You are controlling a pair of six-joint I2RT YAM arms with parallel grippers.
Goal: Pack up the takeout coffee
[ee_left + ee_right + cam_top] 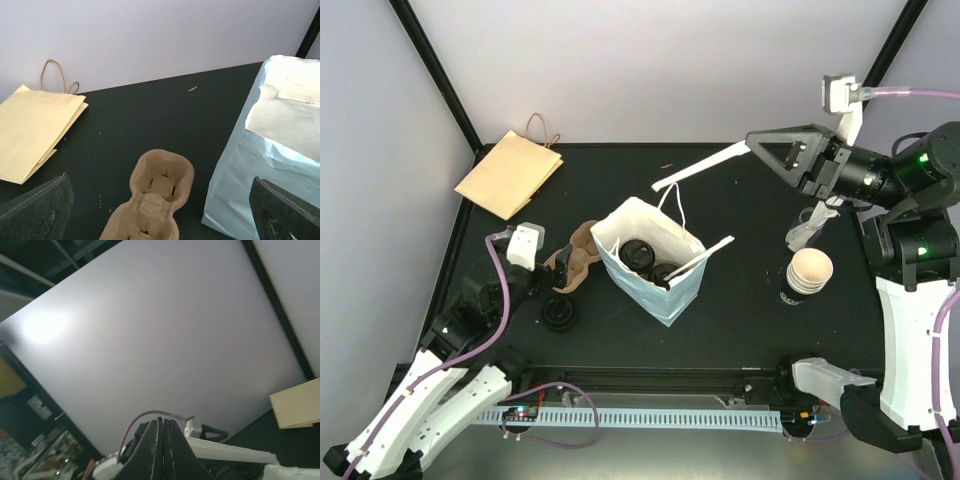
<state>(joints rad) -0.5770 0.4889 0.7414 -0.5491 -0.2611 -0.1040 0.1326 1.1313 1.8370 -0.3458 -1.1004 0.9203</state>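
From above, your right claw (752, 142) is up high at the back right of the table (740, 330). Its two fingers are pressed together, and they seem to pinch the end of a long white wrapped straw. That straw points left behind the white bag (665, 295), which stands open in the middle of the table. The coffee cup (638, 250) sits inside the bag. You see only its black lid. A second black lid (666, 270) shows just beside it in the bag. Your left claw (550, 272) is low on the left, next to a brown cup tray (578, 255). A small pile of black lids (560, 313) lies near it. A stack of white cups (808, 272) stands on the right. A flat brown bag (508, 172) lies at the far left corner.

From the left wrist, your left claw (160, 215) is wide apart and holds nothing. The cup tray (155, 200) lies between the fingers (35, 210). The white bag (270, 150) stands on the right and the flat brown bag (35, 127) lies on the left.

From the right wrist, your right claw (163, 427) is closed tight. The white straw (230, 452) runs off to the right from it. You cannot see the coffee cup here.
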